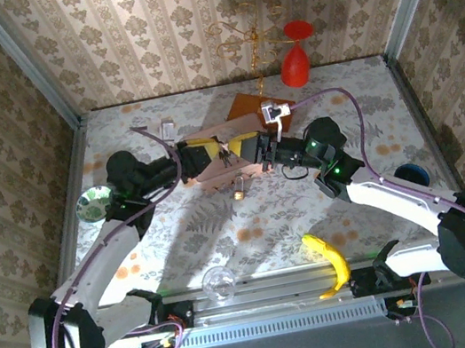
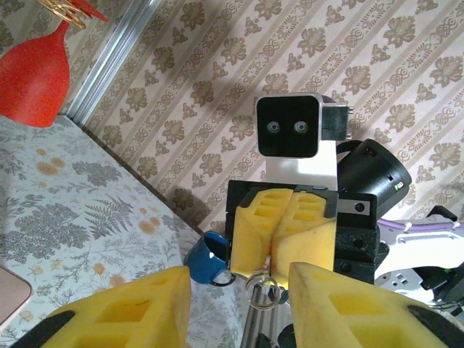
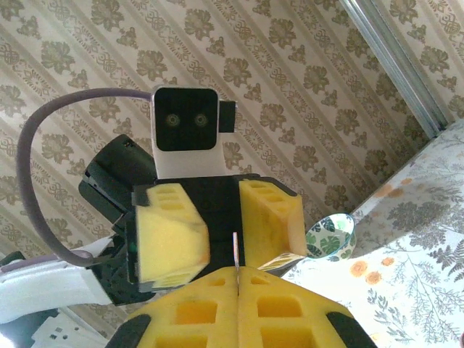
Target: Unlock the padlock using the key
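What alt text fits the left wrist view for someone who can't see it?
The right gripper faces the camera with its yellow foam jaws pressed shut, a small thin metal ring just below them. The left gripper frames the bottom edge, jaws apart. Behind sit a dark blue cup and a red goblet.

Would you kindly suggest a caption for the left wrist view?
Left gripper, jaws open, faces the right gripper, shut on a keyring dangling below.

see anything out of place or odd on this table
The banana lies at the near edge of the table, its lower end hanging over the metal rail, half off the tabletop. Nothing looks spilled or broken.
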